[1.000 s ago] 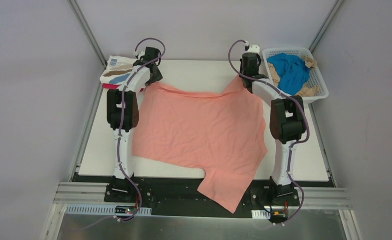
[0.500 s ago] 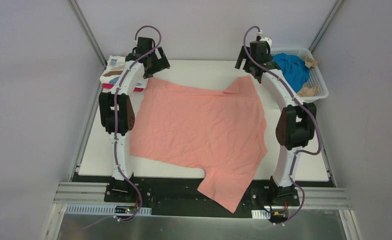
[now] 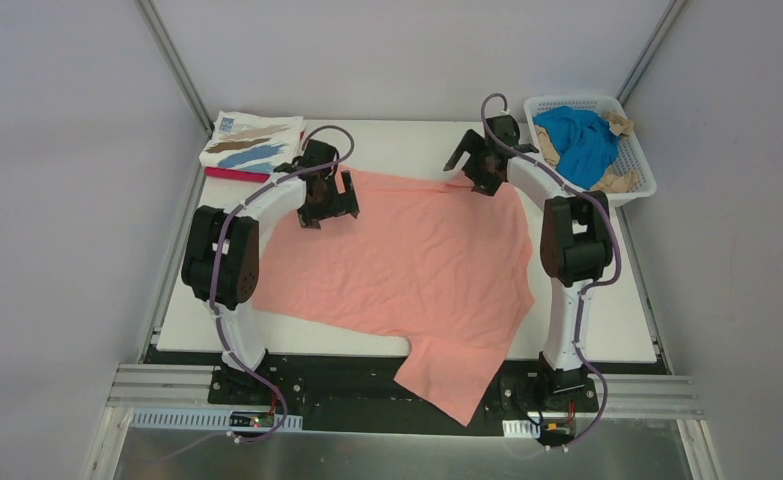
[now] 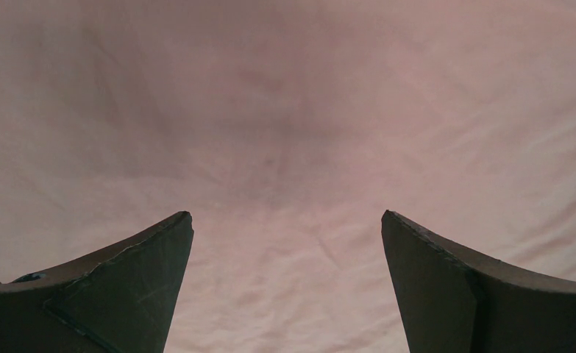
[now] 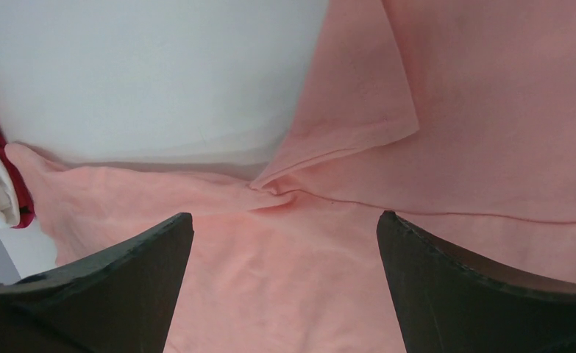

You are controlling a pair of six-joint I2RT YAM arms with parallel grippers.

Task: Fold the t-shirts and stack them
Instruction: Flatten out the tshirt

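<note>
Your left gripper [image 3: 330, 210] and right gripper [image 3: 469, 172] both hang wide open over the far edge of the pink t-shirt [image 3: 407, 265], which stretches away toward 6 o'clock.

Half-seen cloth
Only a strip of the magenta t-shirt [image 3: 235, 174] shows beneath the white brushstroke t-shirt [image 3: 254, 143]; the bright blue t-shirt [image 3: 577, 142] covers most of the tan t-shirt [image 3: 617, 182] in the basket [image 3: 638, 152].
</note>
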